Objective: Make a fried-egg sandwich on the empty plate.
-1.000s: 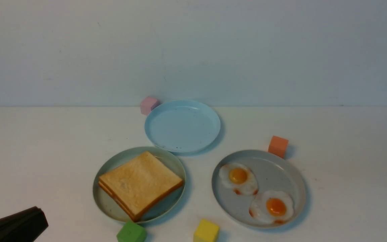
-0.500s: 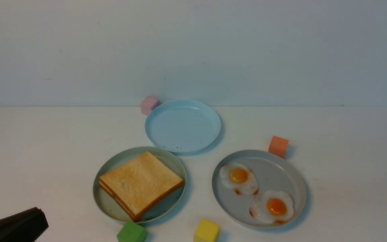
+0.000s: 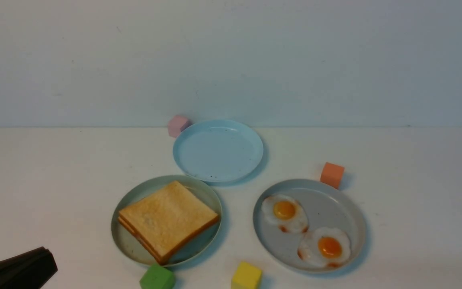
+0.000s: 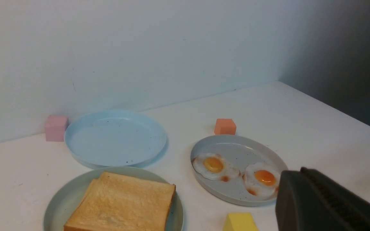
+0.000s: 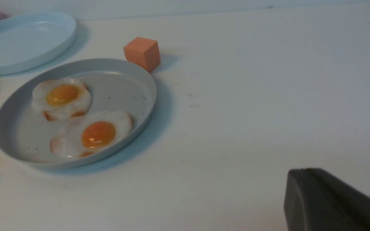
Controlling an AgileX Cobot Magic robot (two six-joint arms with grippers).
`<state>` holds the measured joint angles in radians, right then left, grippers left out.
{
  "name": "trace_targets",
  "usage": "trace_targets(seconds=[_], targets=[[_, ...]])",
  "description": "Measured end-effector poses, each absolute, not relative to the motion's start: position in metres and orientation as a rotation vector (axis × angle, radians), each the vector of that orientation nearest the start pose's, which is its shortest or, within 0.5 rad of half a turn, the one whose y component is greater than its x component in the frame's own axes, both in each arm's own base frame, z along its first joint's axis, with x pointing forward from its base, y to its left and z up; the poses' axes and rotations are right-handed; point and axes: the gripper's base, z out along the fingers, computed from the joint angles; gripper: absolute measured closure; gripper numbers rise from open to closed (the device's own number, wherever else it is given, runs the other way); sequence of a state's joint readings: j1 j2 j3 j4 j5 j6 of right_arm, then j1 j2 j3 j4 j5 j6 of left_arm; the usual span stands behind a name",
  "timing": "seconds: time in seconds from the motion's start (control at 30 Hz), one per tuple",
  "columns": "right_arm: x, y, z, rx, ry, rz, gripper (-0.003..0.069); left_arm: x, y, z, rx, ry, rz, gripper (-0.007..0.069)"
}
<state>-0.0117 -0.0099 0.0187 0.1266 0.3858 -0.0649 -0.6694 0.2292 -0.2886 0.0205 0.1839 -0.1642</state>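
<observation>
Now, toast slices (image 3: 168, 220): two golden-brown squares stacked flush, lying on the mint-green plate (image 3: 124, 241), near centre-left of the desk (image 3: 415, 180).
Fried eggs: one (image 3: 285, 212) at the left of the grey speckled plate (image 3: 335, 200), a second (image 3: 327, 247) nearer and further right, edges touching; this plate sits right of the toast.
Sky-blue plate (image 3: 217, 150): bare, farther back, between the other two.
Cubes: pink cube (image 3: 177, 125) just beside the blue plate's far-left rim; orange cube (image 3: 332, 174) at the grey plate's far rim; green cube (image 3: 157, 277) at the mint plate's near rim; yellow cube (image 3: 246, 276) near centre.
Left hand (image 3: 34, 267): clenched, nothing in it, high at the near-left corner, well apart from the toast.
Right hand (image 5: 316, 199): clenched, nothing in it, seen only from its wrist, right of the eggs.
</observation>
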Motion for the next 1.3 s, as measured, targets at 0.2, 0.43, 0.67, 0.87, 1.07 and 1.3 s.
trace_targets(seconds=[0.2,0.43,0.67,0.87,1.07,1.3], targets=[[0.052,0.003,0.173,0.031,1.876,0.061,0.0667,0.055,-0.043,0.280,0.424,1.589,-0.624,0.0624],[0.052,0.003,0.173,0.031,1.876,0.061,0.0663,0.055,-0.043,0.280,0.424,1.589,-0.624,0.0617],[0.052,0.003,0.173,0.031,1.876,0.061,0.0659,0.055,-0.043,0.280,0.424,1.589,-0.624,0.0610],[0.052,0.003,0.173,0.031,1.876,0.061,0.0655,0.055,-0.043,0.279,0.432,1.587,-0.613,0.0610],[0.052,0.003,0.173,0.031,1.876,0.060,0.0652,0.058,-0.030,0.275,0.312,1.578,-0.437,0.0638],[0.052,0.003,0.173,0.031,1.876,0.060,0.0647,0.055,-0.006,0.228,-0.026,1.604,-0.199,0.0638]])
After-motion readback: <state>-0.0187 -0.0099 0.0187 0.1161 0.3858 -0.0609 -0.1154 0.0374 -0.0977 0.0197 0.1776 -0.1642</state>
